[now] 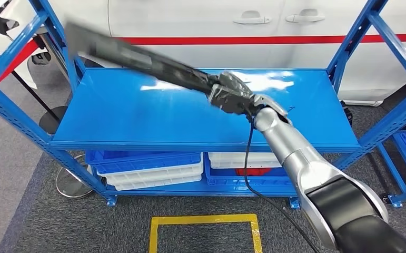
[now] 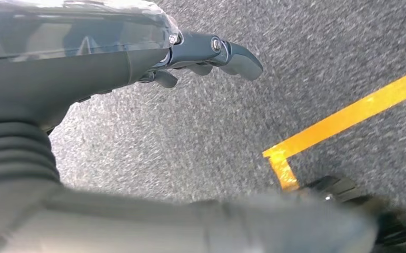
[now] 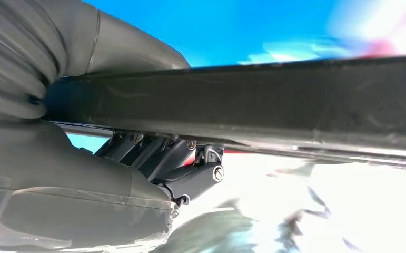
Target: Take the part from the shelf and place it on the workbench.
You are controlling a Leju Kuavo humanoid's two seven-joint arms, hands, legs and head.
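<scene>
The right hand (image 1: 232, 95) grips one end of a long dark part (image 1: 137, 57), which slants up and away to the left above the top board of the blue shelf (image 1: 137, 116). The part is blurred. On the shelf's lower level stand blue and white bins (image 1: 150, 168). A yellow taped square (image 1: 205, 232) marks the grey carpet in front. Behind the shelf stands a white car (image 1: 216, 21) with a red stripe.
</scene>
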